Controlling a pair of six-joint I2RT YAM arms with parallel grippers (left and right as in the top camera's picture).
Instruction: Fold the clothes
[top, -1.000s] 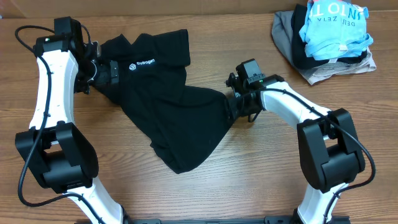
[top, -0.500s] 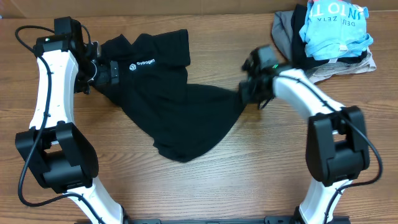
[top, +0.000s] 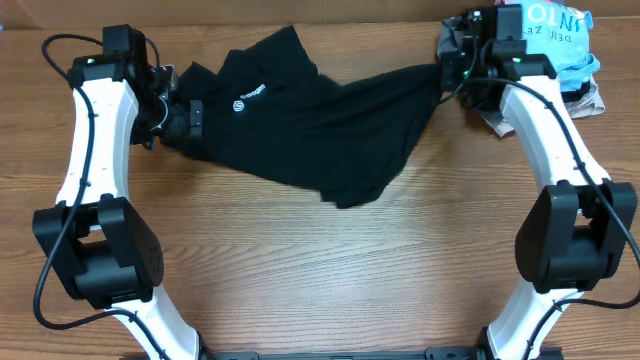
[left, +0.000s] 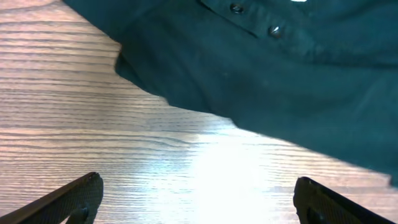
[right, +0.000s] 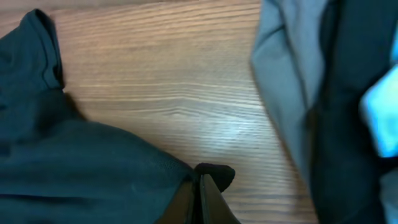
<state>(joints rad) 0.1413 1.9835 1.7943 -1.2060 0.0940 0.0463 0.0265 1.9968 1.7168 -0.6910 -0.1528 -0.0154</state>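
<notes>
The black T-shirt lies stretched across the far part of the table, its small white logo facing up. My right gripper is shut on a corner of the shirt's edge and holds it at the far right; the right wrist view shows the closed jaws pinching the black fabric. My left gripper sits at the shirt's left end. In the left wrist view its fingers are wide apart over bare wood, with the shirt just beyond them.
A pile of other clothes stands at the far right corner: a light blue shirt on top of grey and beige garments, right next to my right gripper. Bare wooden table fills the near half.
My right gripper has pulled the shirt's corner up and to the right, from mid-table to the far right by the pile, spreading the shirt out. The left arm shifted slightly right.
</notes>
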